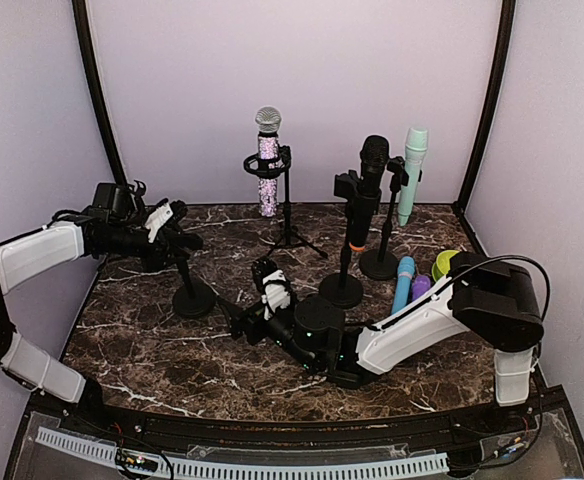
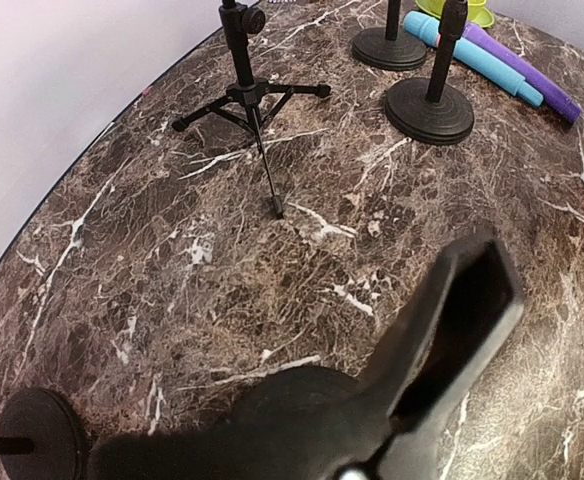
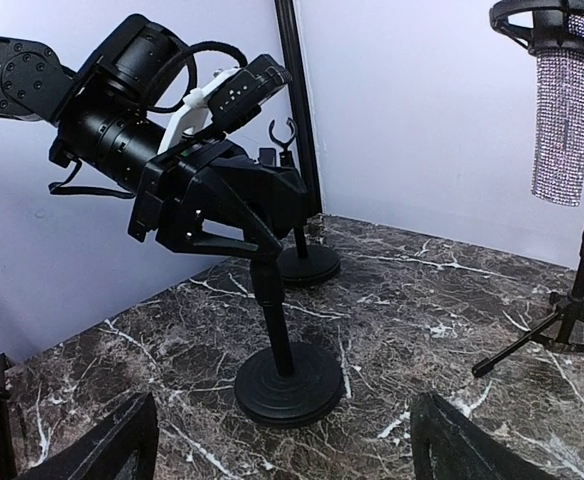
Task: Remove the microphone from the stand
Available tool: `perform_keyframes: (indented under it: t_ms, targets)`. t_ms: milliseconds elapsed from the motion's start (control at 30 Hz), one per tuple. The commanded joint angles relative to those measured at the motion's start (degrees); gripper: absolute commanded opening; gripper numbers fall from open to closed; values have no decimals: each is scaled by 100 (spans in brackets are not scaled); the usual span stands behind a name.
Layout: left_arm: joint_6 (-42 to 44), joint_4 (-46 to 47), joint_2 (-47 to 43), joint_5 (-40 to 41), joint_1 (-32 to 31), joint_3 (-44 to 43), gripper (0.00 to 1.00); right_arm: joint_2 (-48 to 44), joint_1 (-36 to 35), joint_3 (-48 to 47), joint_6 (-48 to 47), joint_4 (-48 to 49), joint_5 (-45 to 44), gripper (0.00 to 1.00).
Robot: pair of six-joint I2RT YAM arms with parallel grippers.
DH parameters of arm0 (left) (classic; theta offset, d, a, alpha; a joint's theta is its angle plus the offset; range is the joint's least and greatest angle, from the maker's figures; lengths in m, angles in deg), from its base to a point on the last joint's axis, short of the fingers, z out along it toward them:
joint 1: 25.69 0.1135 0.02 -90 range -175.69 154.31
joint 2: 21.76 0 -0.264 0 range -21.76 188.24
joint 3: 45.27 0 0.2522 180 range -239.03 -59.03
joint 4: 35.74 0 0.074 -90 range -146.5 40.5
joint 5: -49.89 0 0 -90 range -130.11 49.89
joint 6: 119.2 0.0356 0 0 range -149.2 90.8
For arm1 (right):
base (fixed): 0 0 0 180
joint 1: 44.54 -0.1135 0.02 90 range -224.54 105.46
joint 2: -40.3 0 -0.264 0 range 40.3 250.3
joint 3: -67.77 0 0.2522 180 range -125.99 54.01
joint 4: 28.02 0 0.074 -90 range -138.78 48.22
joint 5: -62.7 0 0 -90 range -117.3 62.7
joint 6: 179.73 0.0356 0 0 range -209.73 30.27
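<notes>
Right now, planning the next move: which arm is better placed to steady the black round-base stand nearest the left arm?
Left. The left gripper clasps the pole of the black round-base stand; the right gripper sits open, raised and apart from it.

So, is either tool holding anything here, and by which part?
Left tool sits around the top of the stand post; whether it actually grips cannot be told. Right tool is open, holding nothing.

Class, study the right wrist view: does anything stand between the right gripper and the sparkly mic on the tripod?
Nothing visible does. Bare table lies between the right gripper and the tripod holding the sparkly mic; the left gripper and its stand sit off to the left.
</notes>
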Motion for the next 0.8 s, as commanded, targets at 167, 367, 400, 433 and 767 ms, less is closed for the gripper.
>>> perform_keyframes:
  t_ms: [167,367,400,433,767]
  targets:
    - [282,249,56,410,5,-57,22,-107,15,-3,76,34,-46,87]
    - [408,138,268,622,549,-367,20,-87,14,24,97,59,-55,87]
    - [431,127,325,610,708,-455,20,-86,16,29,94,67,-51,87]
    - [473,135,340,610,853,-501,20,-91,16,35,94,75,-55,87]
    - [803,-127,358,719,1730,-705,20,-94,25,72,94,134,-68,87]
